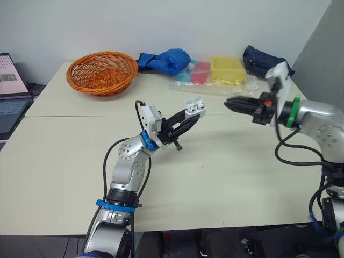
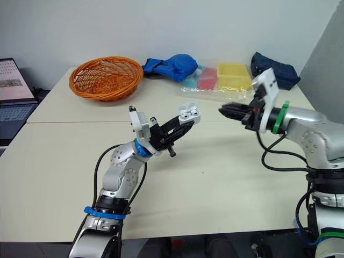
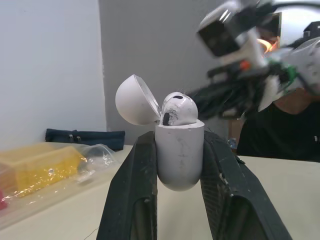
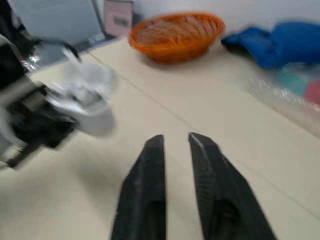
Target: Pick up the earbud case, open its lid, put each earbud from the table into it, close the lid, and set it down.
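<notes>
Above smooth beige table, glossy rounded earbud case, domed lid up, clamped in left gripper; right gripper narrowly parted, empty.

– Where do you have room to move?
– The near half of the bench lies open to you from side to side.
– And what stands in your way?
– Along the far edge you have the orange basket, the blue bag, the clear packet of coloured boxes and the dark pouch. Above mid-bench, the left hand with the earbud case faces the right hand across a small gap.
</notes>
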### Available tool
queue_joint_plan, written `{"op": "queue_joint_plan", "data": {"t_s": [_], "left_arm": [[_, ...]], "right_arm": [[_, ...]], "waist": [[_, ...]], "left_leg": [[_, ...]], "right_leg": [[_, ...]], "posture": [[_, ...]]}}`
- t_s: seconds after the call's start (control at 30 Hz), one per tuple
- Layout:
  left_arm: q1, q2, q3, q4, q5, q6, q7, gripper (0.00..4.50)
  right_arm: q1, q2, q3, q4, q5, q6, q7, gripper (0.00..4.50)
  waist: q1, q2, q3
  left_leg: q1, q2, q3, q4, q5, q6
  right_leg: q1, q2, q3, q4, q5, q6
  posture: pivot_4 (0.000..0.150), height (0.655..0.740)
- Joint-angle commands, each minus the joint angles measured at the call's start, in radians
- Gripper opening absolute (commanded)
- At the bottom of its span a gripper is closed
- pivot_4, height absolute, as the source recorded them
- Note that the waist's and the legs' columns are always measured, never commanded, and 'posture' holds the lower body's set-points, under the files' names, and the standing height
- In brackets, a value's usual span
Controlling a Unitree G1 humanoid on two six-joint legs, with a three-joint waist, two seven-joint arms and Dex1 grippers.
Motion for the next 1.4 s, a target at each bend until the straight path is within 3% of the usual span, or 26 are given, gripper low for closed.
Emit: {"op": "queue_joint_plan", "data": {"t_s": [0.03, 0.3, 0.43, 0.67, 1.17, 1.4], "left_arm": [[-0.026, -0.004, 0.004, -0.018, -0.013, -0.007, -0.011, 0.77], [-0.002, -0.01, -0.004, -0.047, -0.008, 0.004, 0.0, 0.77], [0.007, -0.011, -0.006, -0.054, 0.002, -0.002, 0.013, 0.77], [0.02, -0.023, -0.022, -0.105, 0.009, 0.025, 0.056, 0.77], [-0.017, -0.043, -0.01, -0.059, 0.005, 0.03, 0.062, 0.77], [-0.034, -0.041, -0.009, -0.026, 0.004, 0.011, 0.033, 0.77]], "right_arm": [[-0.093, 0.082, 0.011, 0.089, -0.054, -0.052, -0.023, 0.02], [-0.255, 0.23, 0.013, 0.17, -0.045, 0.022, 0.005, 0.02], [-0.246, 0.192, 0.056, 0.065, -0.014, 0.094, 0.11, 0.02], [-0.233, 0.218, -0.001, -0.041, 0.027, 0.185, 0.055, 0.02], [-0.198, 0.203, 0.02, -0.168, -0.095, 0.057, 0.008, 0.02], [-0.212, 0.158, 0.01, -0.096, -0.215, -0.096, -0.018, 0.02]], "waist": [[0.0, 0.0, 0.0], [0.004, 0.0, 0.0], [0.01, 0.001, 0.0], [0.007, 0.001, 0.0], [0.006, 0.001, 0.0], [0.006, 0.001, 0.0]], "left_leg": [[0.0, 0.0, 0.0, 0.0, 0.0, 0.0], [-0.003, 0.0, -0.001, 0.0, 0.0, 0.0], [-0.004, 0.0, -0.001, 0.0, 0.0, 0.0], [-0.004, 0.0, -0.002, 0.001, 0.0, 0.0], [-0.004, 0.0, -0.001, 0.001, 0.0, 0.0], [-0.004, 0.0, -0.001, 0.001, 0.0, 0.0]], "right_leg": [[0.0, 0.0, 0.0, 0.0, 0.0, 0.0], [-0.001, 0.0, -0.001, -0.001, 0.0, 0.0], [-0.001, -0.001, -0.002, -0.001, 0.0, 0.0], [-0.002, -0.001, -0.002, 0.0, 0.0, 0.0], [-0.002, -0.001, -0.002, 0.0, 0.0, 0.0], [-0.002, -0.001, -0.002, 0.0, 0.0, 0.0]], "posture": [[0.15, 0.74], [0.15, 0.74], [0.15, 0.74], [0.15, 0.74], [0.15, 0.74], [0.15, 0.74]]}}
